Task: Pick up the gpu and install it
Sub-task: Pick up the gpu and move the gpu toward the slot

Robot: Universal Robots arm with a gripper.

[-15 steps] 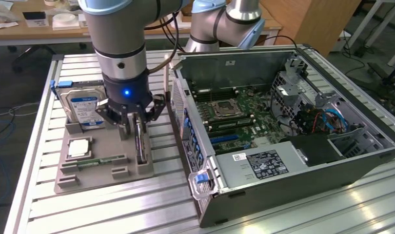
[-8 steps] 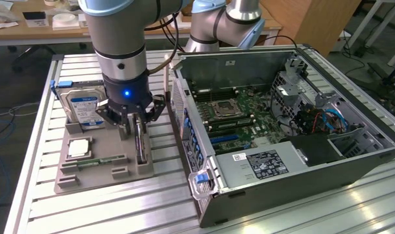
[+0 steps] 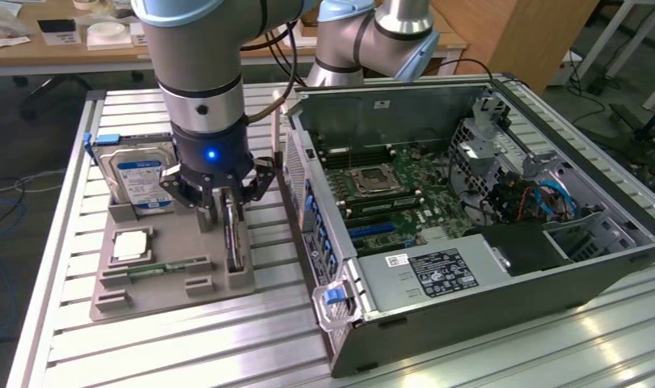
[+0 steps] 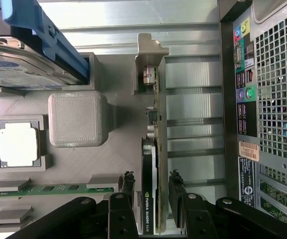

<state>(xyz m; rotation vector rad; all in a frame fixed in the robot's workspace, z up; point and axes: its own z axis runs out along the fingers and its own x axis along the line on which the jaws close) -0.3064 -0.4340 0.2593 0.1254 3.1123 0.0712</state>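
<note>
The gpu (image 3: 234, 246) stands on edge in a slot of the grey holder tray (image 3: 176, 238), on the exterior view's left of the open computer case (image 3: 586, 242). In the wrist view the gpu (image 4: 148, 169) is a thin dark slab with a green board edge. My gripper (image 3: 228, 212) is low over the card. In the wrist view the gripper (image 4: 151, 181) straddles it, one black finger (image 4: 176, 181) on each side with a narrow gap to the card. The jaws are open and partly closed in.
The tray also holds a hard drive (image 3: 139, 174) with a blue-white label, a square processor (image 3: 131, 245) and a green memory stick (image 3: 166, 267). The case's rear panel (image 4: 273, 99) stands close beside the tray. The motherboard (image 3: 398, 194) lies exposed inside. A second arm (image 3: 382, 40) stands behind the case.
</note>
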